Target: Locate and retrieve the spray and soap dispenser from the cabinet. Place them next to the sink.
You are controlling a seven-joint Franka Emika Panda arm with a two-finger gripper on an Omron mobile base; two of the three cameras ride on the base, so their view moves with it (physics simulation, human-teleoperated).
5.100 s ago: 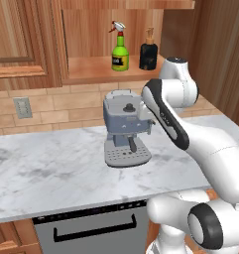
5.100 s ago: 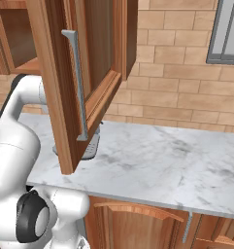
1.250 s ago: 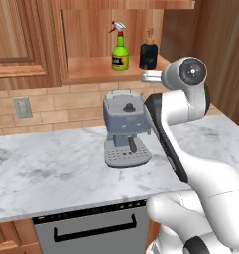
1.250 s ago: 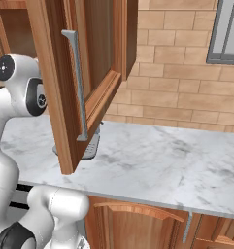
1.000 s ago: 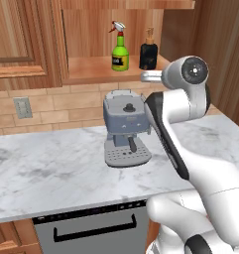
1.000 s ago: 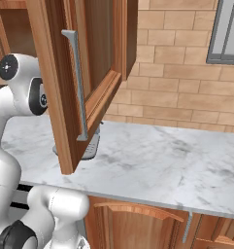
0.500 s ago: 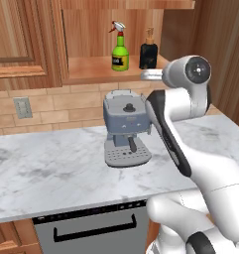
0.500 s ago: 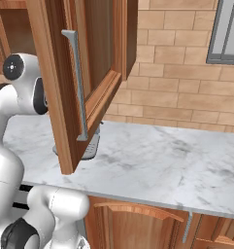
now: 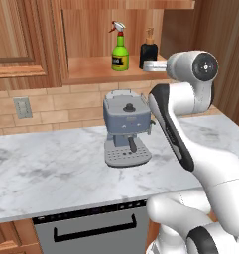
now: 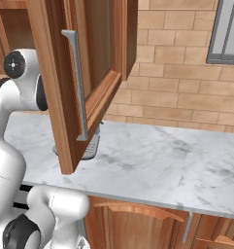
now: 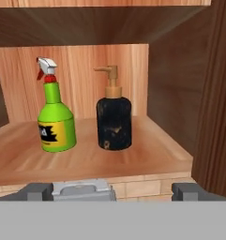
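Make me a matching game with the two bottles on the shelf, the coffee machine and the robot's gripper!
Things:
1. spray
2. soap dispenser
3. coffee machine
4. gripper

Descriptions:
A. on the marble counter
B. black, with a bronze pump
C. open, in front of the shelf
D. green, with a white trigger

Pairs: 1-D, 2-B, 3-A, 4-C

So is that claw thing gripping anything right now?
Gripper: open, holding nothing; it faces the spray and soap dispenser on the cabinet shelf.
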